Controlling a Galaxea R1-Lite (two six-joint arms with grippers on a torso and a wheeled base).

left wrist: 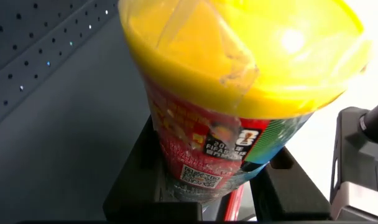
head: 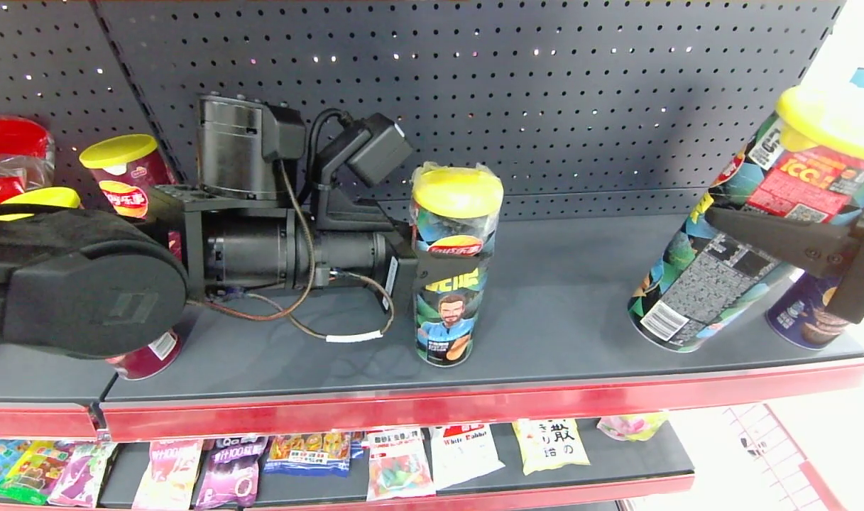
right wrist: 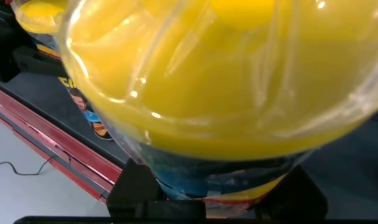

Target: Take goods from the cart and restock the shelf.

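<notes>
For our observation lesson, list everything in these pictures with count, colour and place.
Upright can: one, yellow lid, mid-shelf.
Tilted can: one, yellow lid, shelf's right end.
Dark blue can: one, far right, beside tilted can.
Maroon cans: at least two, yellow lids, shelf's left.
Red packet: one, far left.
Snack bags: a row, mixed colours, lower shelf.
Shelf: grey, red edge.
Pegboard: grey, behind.
Left gripper: black fingers shut on upright can.
Right gripper: black fingers shut on tilted can.

colourful cans (head: 449, 319) (head: 694, 284): I count two, both with yellow lids.
maroon cans (head: 130, 184) (head: 148, 358): I count two, one partly hidden.
dark blue can (head: 801, 323): one.
red packet (head: 9, 142): one.
snack bags (head: 467, 454): I count ten.
shelf levels (head: 566, 319) (head: 637, 461): I see two.
</notes>
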